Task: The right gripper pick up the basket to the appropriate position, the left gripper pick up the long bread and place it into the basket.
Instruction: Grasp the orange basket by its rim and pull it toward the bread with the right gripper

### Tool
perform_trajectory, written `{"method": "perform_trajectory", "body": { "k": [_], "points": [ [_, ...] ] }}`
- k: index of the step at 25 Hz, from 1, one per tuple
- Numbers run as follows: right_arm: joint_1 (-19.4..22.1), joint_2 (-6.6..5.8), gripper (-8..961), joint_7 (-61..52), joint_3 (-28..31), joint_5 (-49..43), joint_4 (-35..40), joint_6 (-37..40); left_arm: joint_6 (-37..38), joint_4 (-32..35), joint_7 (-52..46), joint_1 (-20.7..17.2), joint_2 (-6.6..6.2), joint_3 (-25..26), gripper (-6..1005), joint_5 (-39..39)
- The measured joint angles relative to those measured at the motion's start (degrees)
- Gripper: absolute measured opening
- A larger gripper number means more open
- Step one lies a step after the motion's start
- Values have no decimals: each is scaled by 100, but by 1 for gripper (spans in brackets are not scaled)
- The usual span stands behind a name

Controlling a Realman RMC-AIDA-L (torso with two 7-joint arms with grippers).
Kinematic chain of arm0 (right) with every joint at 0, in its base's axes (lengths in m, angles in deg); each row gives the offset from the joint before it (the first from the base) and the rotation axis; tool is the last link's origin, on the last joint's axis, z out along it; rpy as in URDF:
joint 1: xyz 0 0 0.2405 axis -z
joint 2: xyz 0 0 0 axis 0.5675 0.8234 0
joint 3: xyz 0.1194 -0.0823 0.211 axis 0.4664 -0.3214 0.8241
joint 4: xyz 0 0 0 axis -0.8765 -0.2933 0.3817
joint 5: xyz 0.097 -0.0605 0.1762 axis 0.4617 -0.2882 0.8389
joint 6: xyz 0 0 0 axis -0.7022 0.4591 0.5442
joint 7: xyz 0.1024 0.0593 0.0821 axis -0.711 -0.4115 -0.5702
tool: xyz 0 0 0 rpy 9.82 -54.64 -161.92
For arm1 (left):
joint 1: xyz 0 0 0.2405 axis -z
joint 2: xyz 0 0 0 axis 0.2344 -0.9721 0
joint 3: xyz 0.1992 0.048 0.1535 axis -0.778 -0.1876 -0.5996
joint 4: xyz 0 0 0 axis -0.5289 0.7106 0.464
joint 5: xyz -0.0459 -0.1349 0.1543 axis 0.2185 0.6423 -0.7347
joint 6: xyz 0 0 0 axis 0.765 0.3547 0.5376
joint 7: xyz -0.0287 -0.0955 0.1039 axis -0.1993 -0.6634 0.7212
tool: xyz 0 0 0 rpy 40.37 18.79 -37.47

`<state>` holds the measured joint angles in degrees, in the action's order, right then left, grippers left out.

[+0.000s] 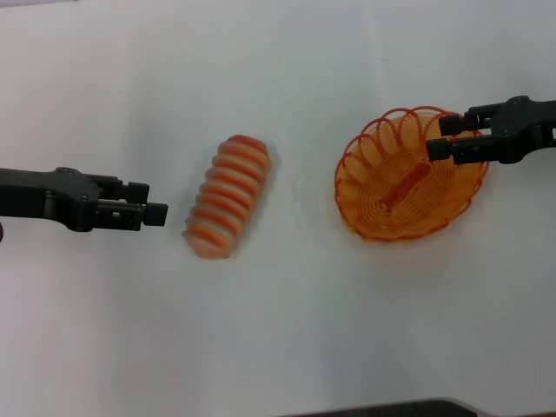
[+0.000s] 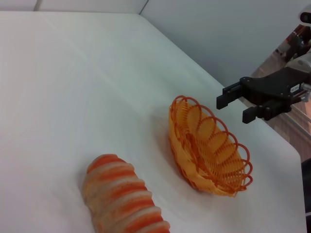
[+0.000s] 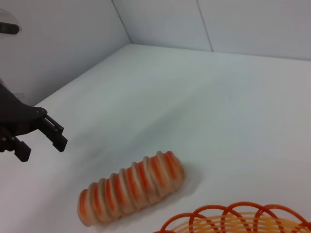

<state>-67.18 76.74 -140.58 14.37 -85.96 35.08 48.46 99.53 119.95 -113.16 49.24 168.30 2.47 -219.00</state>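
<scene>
The long bread [image 1: 228, 196], pale with orange-red ridges, lies on the white table left of centre. It also shows in the left wrist view [image 2: 124, 199] and the right wrist view [image 3: 131, 187]. The orange wire basket [image 1: 382, 208] stands empty to its right, seen too in the left wrist view [image 2: 209, 145] and, in part, in the right wrist view [image 3: 233, 221]. My left gripper [image 1: 155, 201] is open and empty, just left of the bread's near end [image 3: 41, 143]. My right gripper [image 1: 437, 137] is open, hovering over the basket's right rim [image 2: 233, 109].
The white table [image 1: 278, 330] carries only the bread and the basket. Its far right edge [image 2: 291, 145] runs close behind the basket. A dark object [image 1: 434, 408] lies at the table's front edge. Grey walls stand behind the table.
</scene>
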Motion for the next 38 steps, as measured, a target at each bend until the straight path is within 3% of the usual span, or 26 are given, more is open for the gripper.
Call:
{"method": "perform_trajectory", "body": {
  "k": [18, 25, 30, 32, 38],
  "points": [
    [-33, 10, 632, -62, 50, 134, 47, 72, 4, 1, -8, 17, 0, -9, 674, 0],
    [-200, -91, 628, -1019, 10, 380, 475, -247, 9, 1, -9, 18, 7, 2, 674, 28],
    [-540, -112, 626, -1948, -190, -160, 744, -867, 9, 7, -1, 22, 18, 4, 673, 57],
    [-792, -126, 625, -2313, -248, -779, 747, -1003, 10, 14, -1, 31, 18, 2, 673, 58],
    [-1024, -66, 622, -2871, -579, -1628, 710, -1345, 6, 7, 52, 29, 36, 0, 673, 59]
  ]
}}
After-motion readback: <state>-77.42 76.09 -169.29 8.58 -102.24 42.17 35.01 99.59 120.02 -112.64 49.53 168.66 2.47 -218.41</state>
